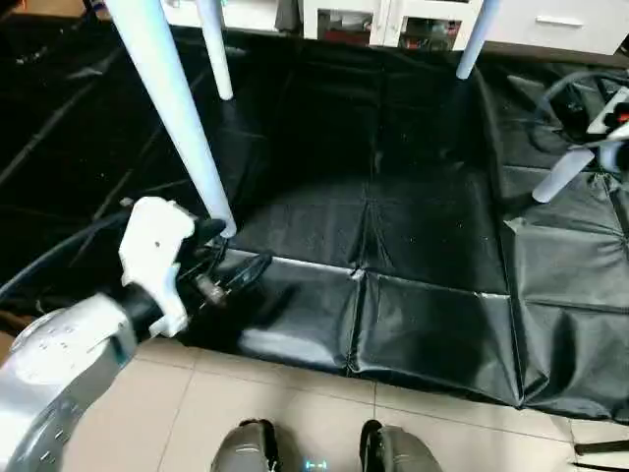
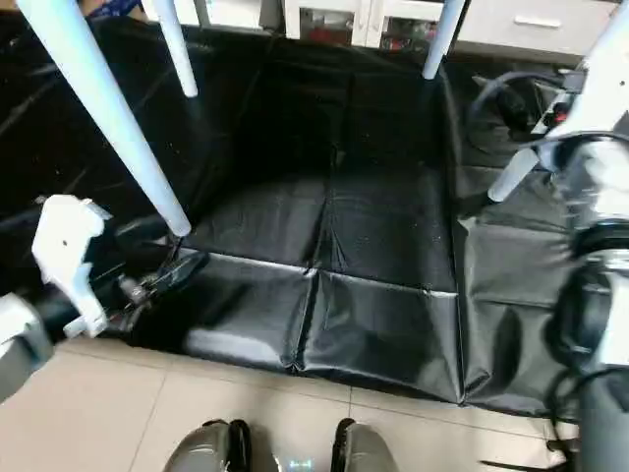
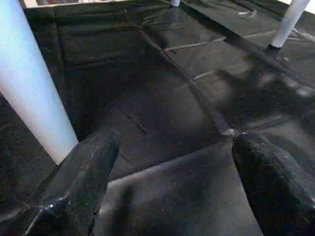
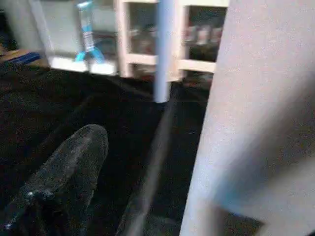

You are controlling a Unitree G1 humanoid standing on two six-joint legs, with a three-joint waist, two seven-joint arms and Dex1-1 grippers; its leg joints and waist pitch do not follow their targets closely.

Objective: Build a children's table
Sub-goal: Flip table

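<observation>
The children's table stands on a black mat (image 1: 393, 246), its white tube legs rising out of the top of the picture; the tabletop is out of view. The near left leg (image 1: 172, 108) has its foot right beside my left gripper (image 1: 234, 270), which is open with nothing between its black fingers (image 3: 83, 177). That leg (image 3: 29, 93) stands just outside the gap. Two far legs (image 1: 214, 49) (image 1: 477, 39) stand at the back. My right gripper (image 2: 570, 147) is up against the near right leg (image 2: 511, 177), which looms close in the right wrist view (image 4: 256, 118).
A white cabinet with glass doors (image 1: 383, 22) lines the back wall. My right gripper with its cables (image 2: 545, 108) is over the mat at the far right. Pale floor tiles (image 1: 295, 413) begin at the mat's near edge, by my feet (image 1: 314, 447).
</observation>
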